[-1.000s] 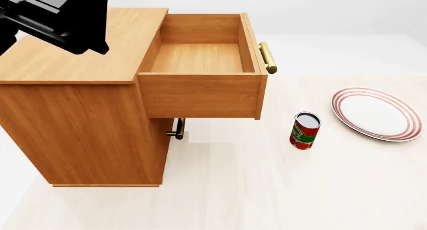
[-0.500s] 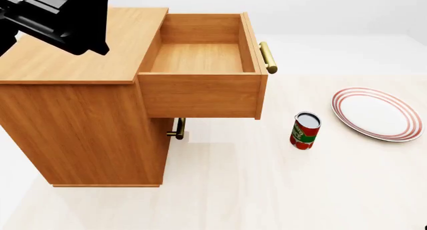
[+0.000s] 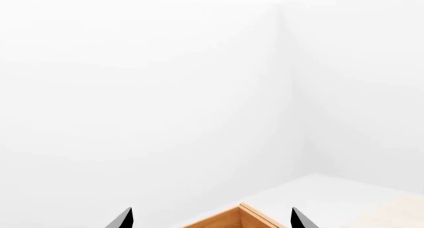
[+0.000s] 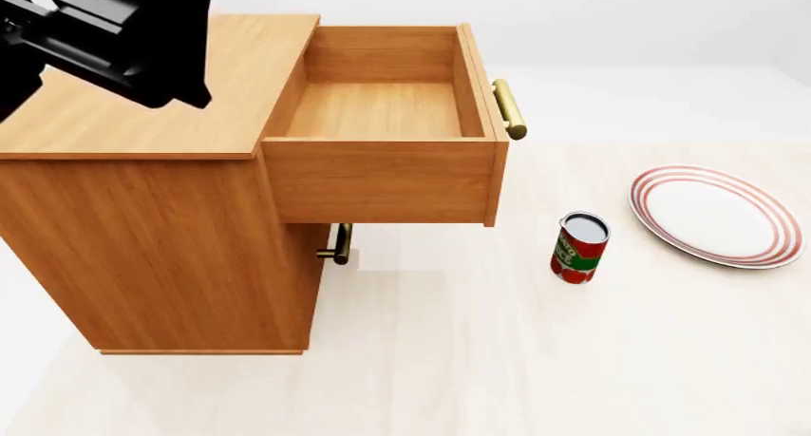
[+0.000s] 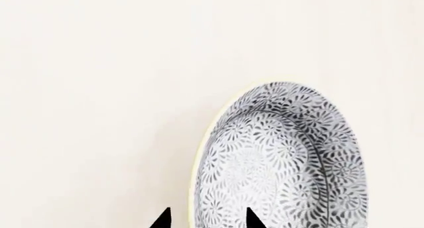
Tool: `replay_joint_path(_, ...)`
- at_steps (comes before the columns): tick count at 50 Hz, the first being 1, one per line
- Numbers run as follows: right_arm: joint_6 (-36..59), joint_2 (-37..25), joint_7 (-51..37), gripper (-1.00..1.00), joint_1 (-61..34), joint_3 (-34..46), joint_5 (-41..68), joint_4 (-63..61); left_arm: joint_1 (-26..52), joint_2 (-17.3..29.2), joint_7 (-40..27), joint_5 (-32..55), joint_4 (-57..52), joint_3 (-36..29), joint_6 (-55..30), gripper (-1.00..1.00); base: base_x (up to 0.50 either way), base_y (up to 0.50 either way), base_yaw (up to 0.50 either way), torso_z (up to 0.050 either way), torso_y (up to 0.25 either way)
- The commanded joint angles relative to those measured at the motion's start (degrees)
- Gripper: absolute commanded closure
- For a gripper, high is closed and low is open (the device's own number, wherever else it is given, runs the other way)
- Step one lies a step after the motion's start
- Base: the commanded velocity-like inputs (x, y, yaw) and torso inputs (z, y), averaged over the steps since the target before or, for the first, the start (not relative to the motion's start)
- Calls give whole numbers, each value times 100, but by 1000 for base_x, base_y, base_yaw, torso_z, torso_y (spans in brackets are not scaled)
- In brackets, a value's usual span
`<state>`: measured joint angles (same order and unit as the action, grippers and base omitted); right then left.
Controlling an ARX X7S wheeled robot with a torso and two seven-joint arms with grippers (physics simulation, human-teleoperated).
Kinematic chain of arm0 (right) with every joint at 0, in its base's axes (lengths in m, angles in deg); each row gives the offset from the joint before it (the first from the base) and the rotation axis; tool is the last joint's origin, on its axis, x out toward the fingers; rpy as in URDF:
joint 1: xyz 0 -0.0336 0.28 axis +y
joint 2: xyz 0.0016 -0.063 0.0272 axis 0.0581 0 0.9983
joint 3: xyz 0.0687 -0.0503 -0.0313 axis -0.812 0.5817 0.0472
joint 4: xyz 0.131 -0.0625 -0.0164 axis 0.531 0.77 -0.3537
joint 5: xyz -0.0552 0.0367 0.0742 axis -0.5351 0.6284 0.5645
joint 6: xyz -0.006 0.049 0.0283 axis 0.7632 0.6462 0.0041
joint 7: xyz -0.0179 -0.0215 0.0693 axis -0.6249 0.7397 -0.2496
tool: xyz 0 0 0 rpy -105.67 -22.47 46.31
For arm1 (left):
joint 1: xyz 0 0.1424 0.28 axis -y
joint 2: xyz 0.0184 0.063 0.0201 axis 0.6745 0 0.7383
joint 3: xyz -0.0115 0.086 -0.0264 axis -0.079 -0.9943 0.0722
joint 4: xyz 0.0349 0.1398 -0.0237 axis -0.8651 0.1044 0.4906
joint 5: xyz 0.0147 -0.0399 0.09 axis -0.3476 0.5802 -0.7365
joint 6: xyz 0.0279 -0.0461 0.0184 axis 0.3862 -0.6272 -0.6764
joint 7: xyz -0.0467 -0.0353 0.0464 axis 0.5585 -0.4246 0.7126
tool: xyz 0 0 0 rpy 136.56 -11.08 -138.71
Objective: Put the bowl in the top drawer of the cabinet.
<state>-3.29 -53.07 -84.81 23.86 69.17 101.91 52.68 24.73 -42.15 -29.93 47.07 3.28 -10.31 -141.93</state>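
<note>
The bowl (image 5: 285,158), blue-grey and white speckled outside, shows only in the right wrist view, tilted over the pale floor. My right gripper (image 5: 206,222) is not yet shut on the bowl, its rim between the two black fingertips. The head view shows neither of them. The cabinet (image 4: 127,123) stands at the left with its top drawer (image 4: 380,108) pulled fully out and nothing inside. My left arm (image 4: 114,37) hangs above the cabinet's top. The left gripper (image 3: 208,220) is open, and a wooden corner of the drawer (image 3: 232,219) lies below its tips.
The top drawer's brass handle (image 4: 508,108) sticks out to the right. The lower drawer's handle (image 4: 338,243) sits under the open drawer. A red can (image 4: 580,248) stands on the floor right of the cabinet, and a red-ringed white plate (image 4: 716,215) lies further right.
My left arm has shifted slightly above the cabinet top. The drawer, can and plate have not moved.
</note>
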Motion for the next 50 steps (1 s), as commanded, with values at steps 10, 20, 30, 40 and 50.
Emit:
replay_joint_path(10, -75, 155, -237, 100, 47, 62, -402, 68, -67, 14, 26, -42, 29, -52, 65, -100, 0, 0, 0, 0, 0)
replay_joint_path(20, 779, -134, 23, 100, -442, -411, -557, -394, -43, 126, -118, 201, -14, 3, 81, -100, 0, 0, 0, 0, 0)
replay_joint_path(30, 2001, -136, 499, 100, -1222, -1216, -711, -512, -99, 330, -490, 715, -193, 195, 199, -100, 0, 0, 0, 0, 0)
replay_joint_path(40, 3579, -136, 1365, 100, -2041, -2065, -1304, -1182, -135, 582, -871, 1185, -362, 379, 342, -100, 0, 0, 0, 0, 1)
replay_joint_path(50, 4590, 71, 3145, 100, -2697, -2686, -2691, -1976, -206, 812, -1226, 1627, -523, 542, 517, -100, 0, 0, 0, 0, 0)
